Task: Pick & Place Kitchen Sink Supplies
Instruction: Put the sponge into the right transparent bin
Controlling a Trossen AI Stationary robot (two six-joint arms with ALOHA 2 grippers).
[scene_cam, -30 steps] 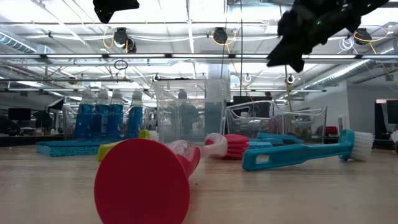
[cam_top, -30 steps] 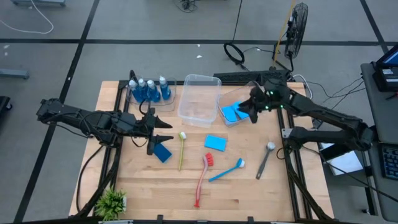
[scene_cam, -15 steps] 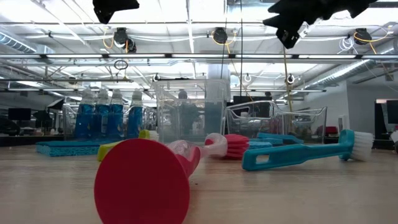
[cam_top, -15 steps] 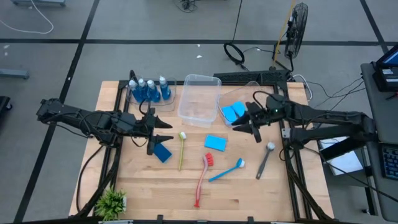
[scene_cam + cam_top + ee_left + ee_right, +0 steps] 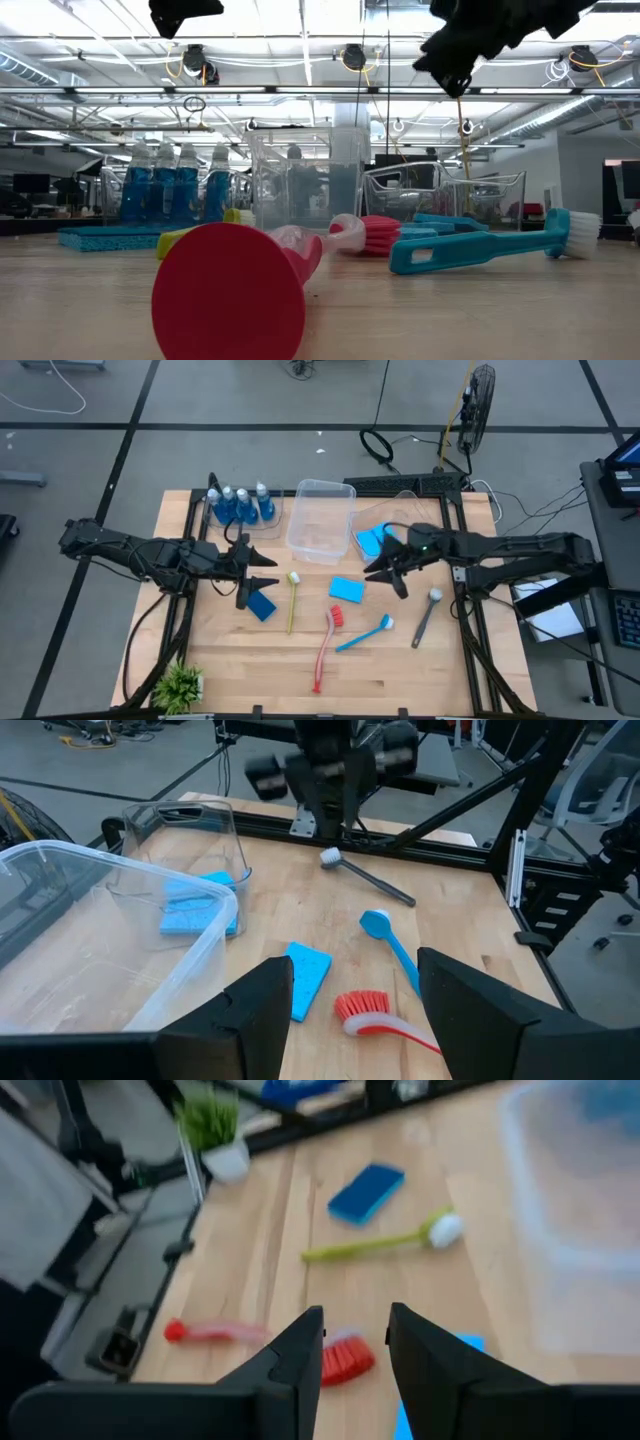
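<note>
Four brushes point(image 5: 326, 648) near the front edge, loose on the table point(image 5: 400, 670), none gripped. Farther back, two loose sponges point(image 5: 346, 589), one just beside the left gripper point(image 5: 262, 571), spread and empty, hovering. Right gripper point(image 5: 385, 568) aloft near the middle sponge, fingers parted, pinching nothing, probably lining up for a pick. Farthest, two sponges in a small tub point(image 5: 377, 540), large tub point(image 5: 320, 520) bare, bottles point(image 5: 240, 503) in the back corner.

Left gripper point(image 5: 352, 1005) fingers parted, nothing between. Ahead on wood table point(image 5: 455, 895): loose blue sponge point(image 5: 306, 978), red brush head point(image 5: 364, 1008), blue brush point(image 5: 392, 944), grey brush point(image 5: 366, 880). Small clear tub point(image 5: 190, 850) holds 2 blue sponges point(image 5: 198, 908). Big clear tub point(image 5: 110, 950) alongside. Right arm point(image 5: 335, 770) hangs beyond.
</note>
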